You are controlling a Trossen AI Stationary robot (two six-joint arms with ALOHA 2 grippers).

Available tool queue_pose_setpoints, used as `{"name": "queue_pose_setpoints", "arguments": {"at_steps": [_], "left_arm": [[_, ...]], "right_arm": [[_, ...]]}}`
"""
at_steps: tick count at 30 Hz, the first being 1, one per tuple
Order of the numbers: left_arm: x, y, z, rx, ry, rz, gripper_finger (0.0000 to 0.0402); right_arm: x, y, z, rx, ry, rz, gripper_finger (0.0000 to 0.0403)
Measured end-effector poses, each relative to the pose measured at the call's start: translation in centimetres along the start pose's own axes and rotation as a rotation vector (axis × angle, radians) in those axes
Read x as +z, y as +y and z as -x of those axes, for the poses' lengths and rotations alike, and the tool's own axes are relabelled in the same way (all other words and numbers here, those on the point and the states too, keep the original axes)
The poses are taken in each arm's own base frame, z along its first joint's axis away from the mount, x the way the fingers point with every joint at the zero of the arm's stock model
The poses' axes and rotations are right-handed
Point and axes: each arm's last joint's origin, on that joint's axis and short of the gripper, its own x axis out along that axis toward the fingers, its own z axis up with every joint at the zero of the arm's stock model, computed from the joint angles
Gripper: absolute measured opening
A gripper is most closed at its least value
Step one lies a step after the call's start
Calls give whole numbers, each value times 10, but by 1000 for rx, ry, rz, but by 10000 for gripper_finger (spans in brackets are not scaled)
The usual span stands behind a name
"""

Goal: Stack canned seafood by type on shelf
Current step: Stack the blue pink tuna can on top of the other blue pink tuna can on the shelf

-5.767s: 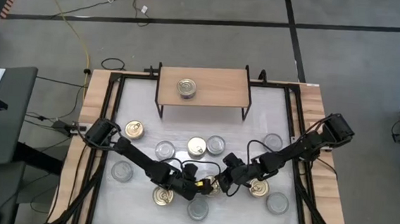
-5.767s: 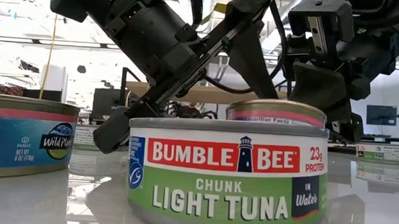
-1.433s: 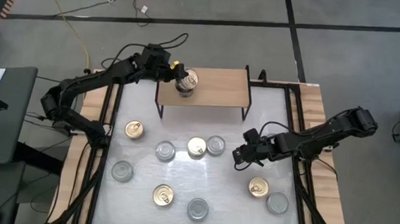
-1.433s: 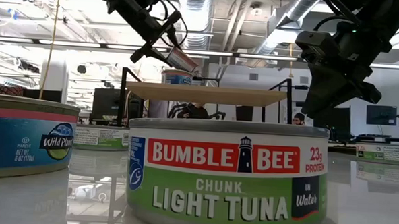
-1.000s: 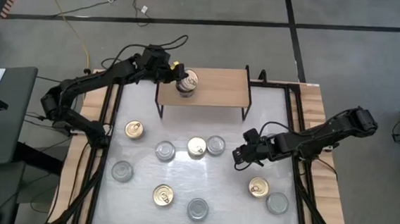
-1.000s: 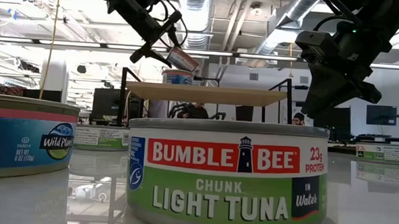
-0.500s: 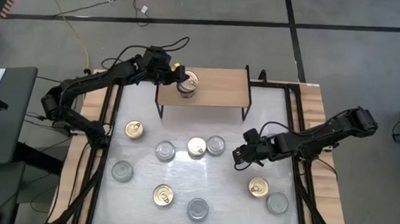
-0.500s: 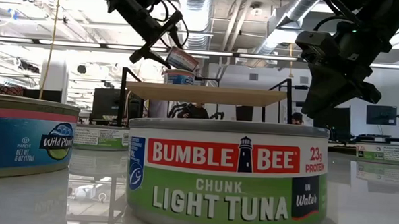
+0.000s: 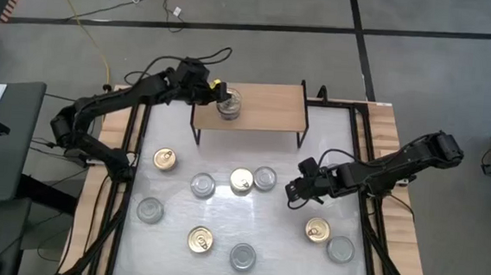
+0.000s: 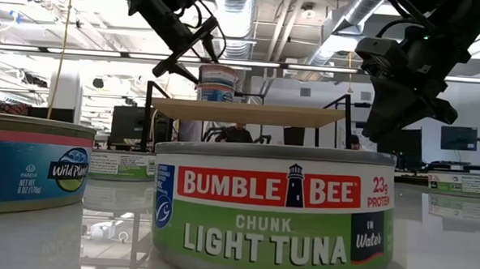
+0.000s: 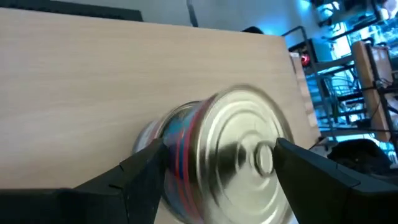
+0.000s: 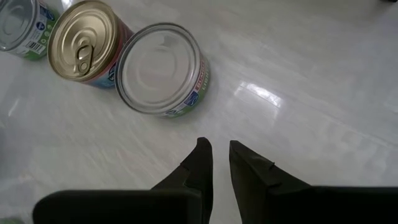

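The light-wood shelf (image 9: 265,104) stands at the table's far edge. Two cans are stacked on its left part; the top can (image 10: 218,73) sits upright on the lower one (image 10: 217,94). My left gripper (image 11: 221,149) is open at the stack, reaching in from the left, its fingers on either side of the top can (image 11: 230,155). My right gripper (image 9: 294,193) hovers slightly open over the table's right middle and holds nothing. Several gold-lidded cans (image 9: 241,181) and silver-lidded cans (image 9: 202,185) stand on the white tabletop. My left gripper's fingers (image 11: 146,168) stand level on either side of the top can's wall (image 11: 180,146), coming from the table's left. I cannot tell whether they touch it. The can rests upright on the lower can's lid.
A Bumble Bee tuna can (image 10: 273,213) and a Wild Planet can (image 10: 28,166) stand close before the low camera. Below my right gripper (image 12: 221,155) is bare tabletop, with a silver-lidded can (image 12: 163,68) and a gold-lidded can (image 12: 87,40) just beyond. The shelf's right part is bare.
The top can was tilted between my left gripper's fingers above the lower can. It has come down level and now stands upright on that can. My left gripper has risen and moved to the shelf. My right arm has moved to the right and up a little.
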Motion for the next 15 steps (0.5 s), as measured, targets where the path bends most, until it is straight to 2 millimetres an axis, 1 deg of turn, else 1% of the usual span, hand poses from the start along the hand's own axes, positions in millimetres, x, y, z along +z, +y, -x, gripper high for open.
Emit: {"name": "queue_pose_setpoints", "arguments": {"at_steps": [5, 9, 12, 15], "left_arm": [[-1, 1, 1, 19, 4, -13, 281], [2, -2, 4, 11, -8, -29, 281], [6, -7, 8, 1, -20, -52, 281], [8, -10, 18, -6, -27, -92, 281]], "right_arm": [[1, 0, 0, -2, -2, -2, 82], [1, 0, 0, -2, -2, -1, 82], [1, 0, 0, -2, -2, -1, 82], [1, 0, 0, -2, -2, -1, 82]]}}
